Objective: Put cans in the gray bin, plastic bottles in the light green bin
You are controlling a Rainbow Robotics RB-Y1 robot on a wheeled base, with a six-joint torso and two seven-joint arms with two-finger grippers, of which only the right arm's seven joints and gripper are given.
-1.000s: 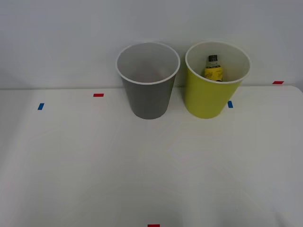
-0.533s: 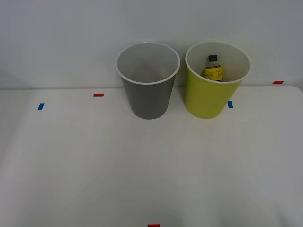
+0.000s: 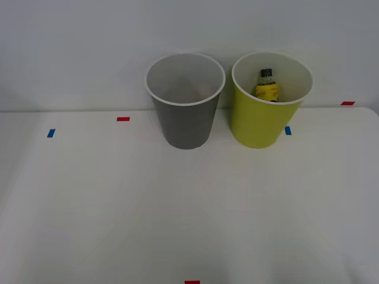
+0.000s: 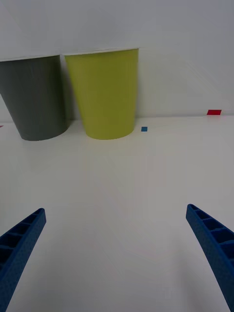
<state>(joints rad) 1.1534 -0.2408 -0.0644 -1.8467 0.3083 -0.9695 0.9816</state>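
Two tall tapered bins stand side by side at the far edge of the white bench (image 3: 189, 207), just beside each other against the wall: the gray bin (image 3: 186, 118) on the robot's left, the light green bin (image 3: 260, 121) on its right. The plastic bottle (image 3: 267, 86), black cap up and yellow label showing, stands upright inside the light green bin, leaning near its far wall. A faint pinkish shape low inside the gray bin may be the can (too dim to say for sure).

The right arm's tool (image 4: 117, 253) hangs low over the bare bench, its blue ribbed fingers (image 4: 22, 243) spread wide apart and holding nothing. From the tool, both bins lie straight ahead and well away across open bench, the light green one closer to its line and the gray one off to the robot's left; small red and blue tape marks (image 4: 144, 129) dot the surface near them.

Against the front views from a second and half a second ago, nothing has shifted: bins, bottle and tape marks sit exactly as they did. With no item left on the bench, the sorting looks finished or very nearly so.
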